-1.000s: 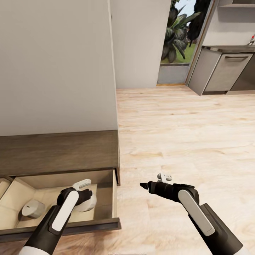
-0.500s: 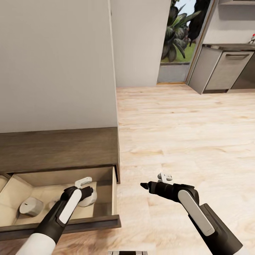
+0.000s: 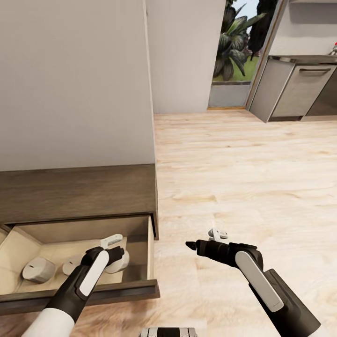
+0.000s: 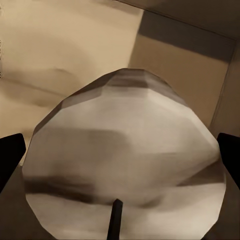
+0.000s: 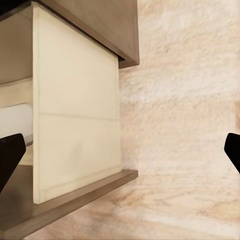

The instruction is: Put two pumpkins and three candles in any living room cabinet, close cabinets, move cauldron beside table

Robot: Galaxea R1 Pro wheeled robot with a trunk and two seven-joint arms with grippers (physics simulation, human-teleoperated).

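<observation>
Where the low dark-brown cabinet [image 3: 77,194] runs along the wall, its end drawer [image 3: 93,292] stands pulled out over the pale wood floor [image 3: 243,178], showing a cream-coloured inside. Three candles lie in it: one pale squat candle [image 3: 38,270] towards the far-left part of the compartment, a second, smaller-looking one [image 3: 71,265] just beside it, and a third candle [image 3: 119,260] near the drawer's right wall, partly hidden behind the left gripper [image 3: 113,256]. In the left wrist view this third candle [image 4: 125,160] looms large between the two dark fingertips [image 4: 10,160], which stand spread on either side of it; the tips look just clear of its faceted sides, though the view is too close to be sure whether they touch, so the left gripper reads as parted around the candle rather than clamped on it. A thin dark wick [image 4: 116,220] points up at the near edge of that candle. The right gripper [image 3: 191,245] hangs over bare floor, well apart from the cabinet, to the right of the drawer's front corner. In the right wrist view its fingertips [image 5: 11,155] sit at opposite edges of the picture, wide apart with nothing between them, and the drawer's cream side wall [image 5: 75,110] and dark front edge lie ahead. Beyond, grey kitchen cabinets [image 3: 295,91] and a doorway with green plants [image 3: 234,44] stand at the far end of the room.
</observation>
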